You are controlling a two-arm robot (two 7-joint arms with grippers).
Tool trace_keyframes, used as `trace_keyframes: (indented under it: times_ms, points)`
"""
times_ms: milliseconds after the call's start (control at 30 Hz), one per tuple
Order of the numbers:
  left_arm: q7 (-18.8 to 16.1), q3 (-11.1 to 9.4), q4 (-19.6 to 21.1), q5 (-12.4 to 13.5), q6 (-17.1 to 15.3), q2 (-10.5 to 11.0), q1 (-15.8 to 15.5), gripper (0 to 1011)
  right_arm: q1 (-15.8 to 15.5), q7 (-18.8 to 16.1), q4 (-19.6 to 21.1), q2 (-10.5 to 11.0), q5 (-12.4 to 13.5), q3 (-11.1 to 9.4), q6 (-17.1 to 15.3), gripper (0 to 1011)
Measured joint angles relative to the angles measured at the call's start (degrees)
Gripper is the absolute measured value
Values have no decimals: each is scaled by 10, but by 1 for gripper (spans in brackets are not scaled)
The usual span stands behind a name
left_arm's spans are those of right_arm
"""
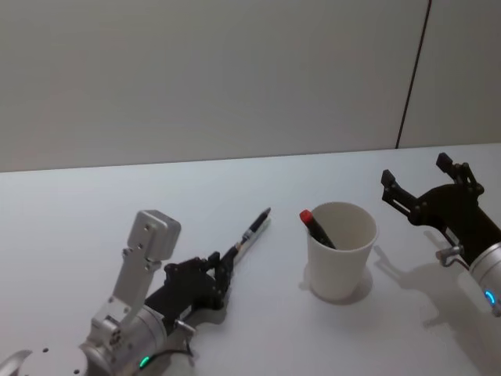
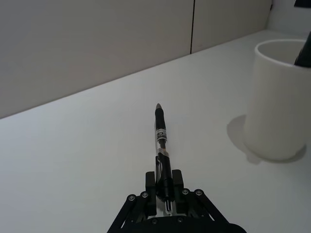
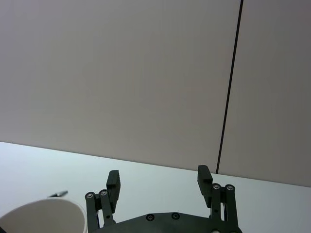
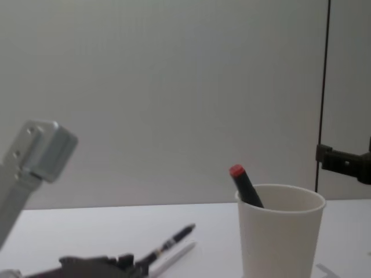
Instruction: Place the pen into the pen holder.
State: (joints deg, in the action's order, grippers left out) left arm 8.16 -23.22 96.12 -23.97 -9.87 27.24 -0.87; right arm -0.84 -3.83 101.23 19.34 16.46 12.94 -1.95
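Note:
A black and clear pen (image 1: 252, 231) is held at its rear end by my left gripper (image 1: 223, 270), low over the white table left of centre. Its tip points away towards the back right. The left wrist view shows the pen (image 2: 161, 141) clamped between the shut fingers of the left gripper (image 2: 164, 182). The pen holder, a white paper cup (image 1: 340, 251), stands upright to the pen's right with a red-capped black marker (image 1: 317, 227) leaning inside it. My right gripper (image 1: 415, 172) hovers open and empty to the right of the cup.
The white table (image 1: 94, 204) runs back to a plain grey wall with a dark vertical seam (image 1: 413, 74). Bare tabletop lies between the pen tip and the cup (image 2: 279, 102).

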Motion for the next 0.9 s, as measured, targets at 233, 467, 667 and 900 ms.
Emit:
trace_keyframes:
  times_ms: [233, 467, 667, 900]
  points:
    - [-22, 11, 31, -7, 30, 12, 9, 195, 0, 0, 0, 0, 0, 0, 0, 1001]
    - [-52, 20, 75, -1, 52, 23, 20, 195, 0, 0, 0, 0, 0, 0, 0, 1002]
    - [-67, 26, 109, 11, 76, 31, 27, 195, 0, 0, 0, 0, 0, 0, 0, 1001]
    - [-61, 30, 133, 19, 126, 31, 30, 195, 0, 0, 0, 0, 0, 0, 0, 1001]
